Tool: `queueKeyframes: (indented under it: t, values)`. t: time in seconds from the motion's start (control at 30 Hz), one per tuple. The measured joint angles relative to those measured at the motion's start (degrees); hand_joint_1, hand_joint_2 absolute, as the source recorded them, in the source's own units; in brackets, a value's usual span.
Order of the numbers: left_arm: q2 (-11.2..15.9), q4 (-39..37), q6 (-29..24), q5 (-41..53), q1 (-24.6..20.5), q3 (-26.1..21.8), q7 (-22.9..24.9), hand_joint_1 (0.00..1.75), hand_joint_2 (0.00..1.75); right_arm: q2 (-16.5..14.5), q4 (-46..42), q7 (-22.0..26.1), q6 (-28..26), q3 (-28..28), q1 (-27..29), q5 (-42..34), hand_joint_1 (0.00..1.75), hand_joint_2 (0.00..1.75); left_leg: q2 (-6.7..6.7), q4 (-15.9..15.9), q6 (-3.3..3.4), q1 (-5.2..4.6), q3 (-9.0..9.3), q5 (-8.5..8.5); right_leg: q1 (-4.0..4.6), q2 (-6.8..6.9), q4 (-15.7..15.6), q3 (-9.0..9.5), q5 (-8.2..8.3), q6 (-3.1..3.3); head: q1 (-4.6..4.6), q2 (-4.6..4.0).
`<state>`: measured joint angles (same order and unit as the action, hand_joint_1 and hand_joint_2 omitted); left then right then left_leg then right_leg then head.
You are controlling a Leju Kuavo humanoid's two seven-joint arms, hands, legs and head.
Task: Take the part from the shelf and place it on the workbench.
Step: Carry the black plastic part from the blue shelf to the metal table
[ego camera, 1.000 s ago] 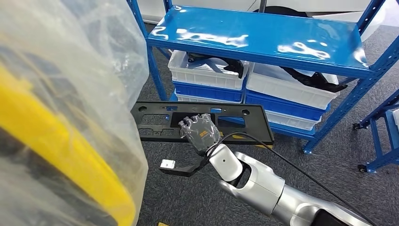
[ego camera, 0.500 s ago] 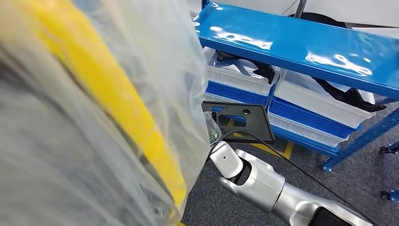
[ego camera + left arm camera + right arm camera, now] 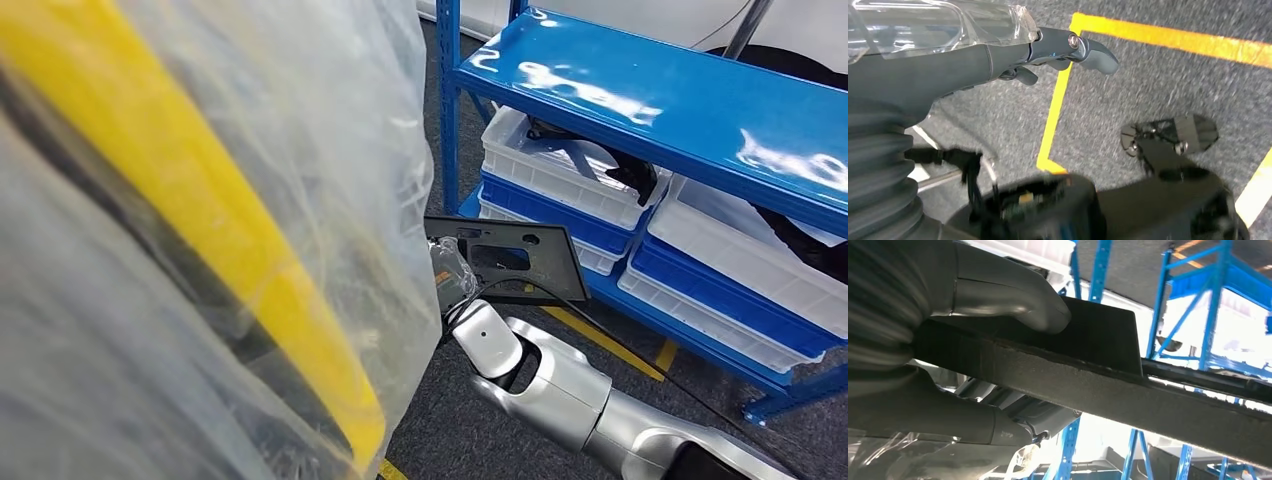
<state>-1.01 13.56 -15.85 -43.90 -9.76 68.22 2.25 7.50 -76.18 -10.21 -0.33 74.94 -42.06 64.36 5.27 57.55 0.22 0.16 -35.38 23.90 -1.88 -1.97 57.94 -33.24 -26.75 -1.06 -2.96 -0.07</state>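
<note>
One part [image 3: 505, 262] in transit: right hand [image 3: 963, 365] is gripping the black panel, thumb pressing on top, just off the blue shelf [image 3: 660, 95].
Left hand [image 3: 998, 55] is hanging holding nothing, fingers extended. Suggest keeping the panel level and swinging slowly, since plastic sheeting [image 3: 200, 240] beside the shelf is blocking the head camera.
</note>
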Motion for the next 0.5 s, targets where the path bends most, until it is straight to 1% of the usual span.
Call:
queueKeyframes:
  t: [0.03,0.07,0.1,0.13,0.17,0.2,0.23,0.27,0.3,0.33,0.37,0.4,0.43,0.47,0.5]
  values:
    - [-0.1,0.0,0.0,0.0,-0.1,0.0,0.0,0.00,1.75,-0.1,0.0,0.0,-0.1,0.0,0.0,-0.2,1.75,1.75,-1.75,2.7,-0.35,-0.02,-1.36,1.16,-0.06,0.66,-0.1,0.18,-0.09,0.27,-0.13,-0.01]
    - [-0.1,0.0,-0.1,0.0,-0.1,-0.1,0.0,0.00,1.75,-0.1,-0.1,0.1,-0.2,-0.1,0.0,-0.6,1.75,1.75,-3.37,6.5,-0.70,0.00,-3.29,2.62,0.03,1.30,-0.1,0.35,-0.23,0.47,-0.27,-0.01]
    - [-0.1,0.0,-0.1,0.0,-0.3,-0.1,0.0,0.00,1.75,-0.1,-0.1,0.2,-0.3,-0.1,0.0,-0.9,1.75,1.75,-4.18,10.7,-0.93,0.13,-5.49,4.02,0.12,2.04,-0.1,0.51,-0.40,0.60,-0.32,-0.01]
    - [-0.1,0.0,-0.1,-0.1,-0.5,-0.2,0.1,0.00,1.75,-0.1,-0.1,0.3,-0.3,-0.1,0.1,-1.4,1.75,1.75,-4.51,14.0,-1.03,0.20,-7.31,4.85,0.20,2.81,-0.1,0.67,-0.57,0.68,-0.33,-0.01]
    - [-0.1,0.0,-0.1,0.0,-0.6,-0.2,0.1,0.00,1.75,-0.1,-0.1,0.3,-0.3,-0.1,0.2,-1.7,1.75,1.75,-4.65,15.4,-0.98,0.21,-8.25,4.75,0.27,3.54,-0.1,0.86,-0.77,0.70,-0.34,0.00]
    - [-0.1,0.0,-0.1,0.0,-0.7,-0.2,0.2,0.00,1.75,-0.1,-0.1,0.4,-0.3,-0.1,0.2,-1.9,1.75,1.75,-4.74,14.4,-0.79,0.17,-7.97,3.64,0.34,4.19,-0.1,1.09,-0.97,0.70,-0.34,0.00]
    - [-0.1,0.0,-0.1,0.0,-0.6,-0.2,0.2,0.00,1.75,-0.2,-0.1,0.3,-0.3,-0.1,0.2,-2.0,1.75,1.75,-5.01,11.3,-0.43,0.03,-6.59,1.72,0.39,4.76,-0.1,1.37,-1.19,0.68,-0.34,0.00]
    - [-0.1,0.0,-0.1,0.1,-0.5,-0.2,0.2,0.00,1.75,-0.3,-0.1,0.3,-0.3,-0.2,0.2,-2.0,1.75,1.75,-6.02,6.9,0.11,-0.33,-4.58,-0.41,0.43,5.25,-0.1,1.68,-1.41,0.62,-0.34,0.00]
    - [-0.1,0.0,-0.1,0.1,-0.4,-0.2,0.3,0.00,1.75,-0.3,-0.1,0.2,-0.3,-0.3,0.2,-2.1,1.75,1.75,-7.22,3.0,0.68,-0.87,-2.62,-1.84,0.58,5.75,-0.2,1.93,-1.64,0.49,-0.36,-0.01]
    - [-0.1,0.0,-0.1,0.1,-0.3,-0.2,0.3,0.00,1.75,-0.3,-0.1,0.1,-0.3,-0.3,0.2,-2.1,1.75,1.75,-8.27,0.0,1.17,-1.40,-1.22,-2.65,0.69,6.29,-0.3,2.09,-1.81,0.34,-0.36,-0.01]
    - [0.0,0.0,-0.1,0.1,-0.3,-0.2,0.3,0.00,1.75,-0.3,-0.1,0.0,-0.3,-0.4,0.2,-2.1,1.75,1.75,-8.96,-1.6,1.51,-1.86,-0.52,-2.79,0.81,6.85,-0.4,2.20,-1.94,0.16,-0.36,-0.01]
    - [0.0,0.0,-0.1,0.1,-0.3,-0.2,0.3,0.00,1.75,-0.3,-0.1,0.0,-0.2,-0.4,0.2,-2.2,1.75,1.75,-8.73,-2.0,1.66,-2.10,-0.36,-2.56,0.91,7.47,-0.6,2.29,-2.05,-0.03,-0.37,-0.01]
    - [0.0,0.0,-0.1,0.2,-0.2,-0.2,0.4,0.00,1.75,-0.3,-0.1,0.0,-0.2,-0.4,0.1,-2.3,1.75,1.75,-8.13,-2.3,1.80,-2.07,-0.24,-2.62,0.92,7.97,-0.7,2.47,-2.18,-0.24,-0.36,0.00]
    - [0.0,0.0,-0.1,0.2,0.0,-0.2,0.5,0.00,1.75,-0.3,-0.1,0.0,0.0,-0.5,0.1,-2.5,1.75,1.75,-7.51,-2.7,1.92,-1.92,0.04,-2.73,0.89,7.63,-0.6,2.64,-2.49,-0.45,-0.33,0.00]
    - [0.1,0.0,-0.1,0.3,0.1,-0.2,0.7,0.00,1.75,-0.4,-0.1,0.0,0.1,-0.6,0.1,-2.7,1.75,1.75,-6.92,-3.2,2.24,-1.73,0.41,-2.87,0.88,6.54,0.3,2.40,-3.17,-0.56,-0.33,-0.01]
